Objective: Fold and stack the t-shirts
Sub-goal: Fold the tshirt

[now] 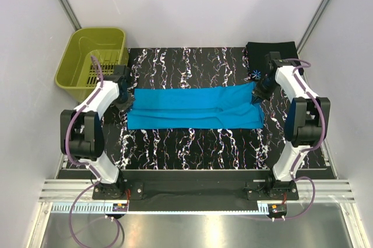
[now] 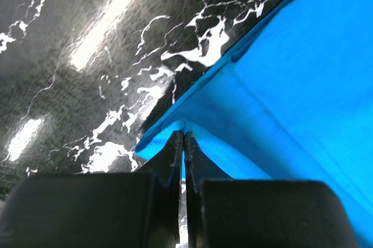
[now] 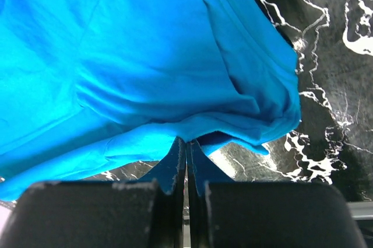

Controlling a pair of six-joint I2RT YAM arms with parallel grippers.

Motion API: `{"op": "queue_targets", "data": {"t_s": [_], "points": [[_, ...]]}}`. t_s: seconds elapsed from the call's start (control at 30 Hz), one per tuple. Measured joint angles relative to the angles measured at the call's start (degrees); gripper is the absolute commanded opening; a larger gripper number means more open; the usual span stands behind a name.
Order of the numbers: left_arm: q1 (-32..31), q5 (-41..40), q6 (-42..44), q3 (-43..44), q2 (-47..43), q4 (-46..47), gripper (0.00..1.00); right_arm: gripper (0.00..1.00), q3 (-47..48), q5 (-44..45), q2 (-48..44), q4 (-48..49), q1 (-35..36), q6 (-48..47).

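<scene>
From above, you see the blue shirt (image 1: 195, 108) lying as a long band across the middle of the bench (image 1: 192, 143), running left to right between your two arms. The left pincer (image 1: 127, 105) sits at the band's left end and the right pincer (image 1: 256, 98) at its right end, each near the far corner of the cloth. The black shirt (image 1: 269, 52) lies folded at the far right corner of the bench, just behind the right arm (its small starburst mark (image 1: 255, 74) shows at the near edge). It comes close to the blue shirt's corner, but you cannot tell from here whether they touch. The green basket (image 1: 78, 64) stands at the far left corner, well apart from both shirts.

In the left wrist view, your pincer's fingers are pressed together with the edge of the blue shirt pinched between their tips. The cloth rises to a small peak there and spreads away to the right. The marbled bench fills the left side, with streaks of glare on it.

In the right wrist view, the fingers are likewise closed tight, clamped on a bunched fold of the blue shirt. Wrinkled cloth fills the upper left, and bare bench shows at the right.
</scene>
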Motion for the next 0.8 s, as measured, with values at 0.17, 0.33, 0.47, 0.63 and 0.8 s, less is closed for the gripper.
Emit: {"op": "queue_targets", "data": {"t_s": [0.17,0.33,0.47,0.63,0.8], "points": [[-0.02,-0.26,0.31,1.90,2.60,-0.02,0.00,0.00,1.57,-0.20,1.75,-0.09,-1.64,-0.39],[-0.02,-0.59,0.94,3.56,4.39,0.28,0.00,0.00,1.95,-0.22,2.54,-0.31,-2.56,-0.74],[0.00,-0.87,1.01,4.11,5.22,0.98,0.00,0.00,3.26,-0.28,4.07,-0.48,-2.56,-0.98],[0.00,-1.14,1.22,5.03,6.45,1.75,0.01,0.03,4.66,-0.28,6.64,-0.44,-2.56,-1.44],[-0.17,-1.79,4.13,6.36,7.93,1.70,0.47,0.31,7.04,0.11,9.09,-0.48,-2.56,-2.97]]}}
